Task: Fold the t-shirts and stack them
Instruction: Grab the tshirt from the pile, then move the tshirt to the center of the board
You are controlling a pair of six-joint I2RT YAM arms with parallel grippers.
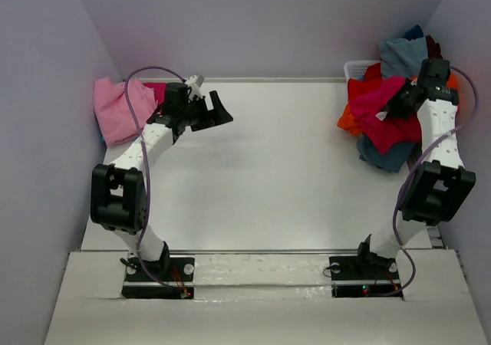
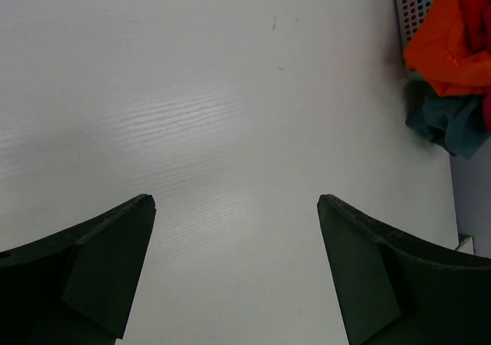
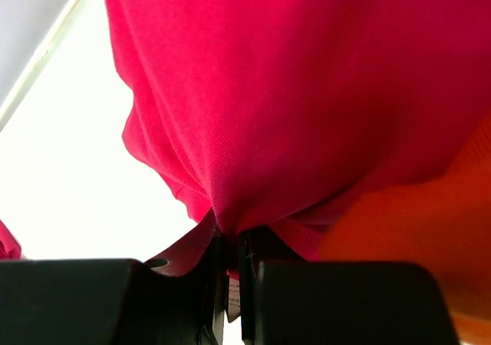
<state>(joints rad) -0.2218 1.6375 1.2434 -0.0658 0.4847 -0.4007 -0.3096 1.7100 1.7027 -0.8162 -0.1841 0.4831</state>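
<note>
A heap of t-shirts lies at the back right. On top is a crimson-magenta t-shirt (image 1: 387, 126) (image 3: 307, 92), with an orange one (image 1: 347, 120) (image 3: 414, 238) (image 2: 449, 38) under it, a grey-blue one (image 1: 403, 54) behind and a teal one (image 1: 383, 157) (image 2: 453, 123) in front. My right gripper (image 1: 400, 102) (image 3: 232, 241) is shut on a fold of the crimson-magenta shirt, whose white label sits between the jaws. A light pink t-shirt (image 1: 119, 107) lies at the back left. My left gripper (image 1: 215, 109) (image 2: 236, 199) hangs open over bare table beside it, with nothing between its fingers.
A white perforated basket (image 1: 354, 67) (image 2: 414, 0) stands under the heap at the back right. Grey walls close in the white table (image 1: 268, 169) at the back and on both sides. A bit of red cloth (image 1: 157, 90) shows behind the pink shirt.
</note>
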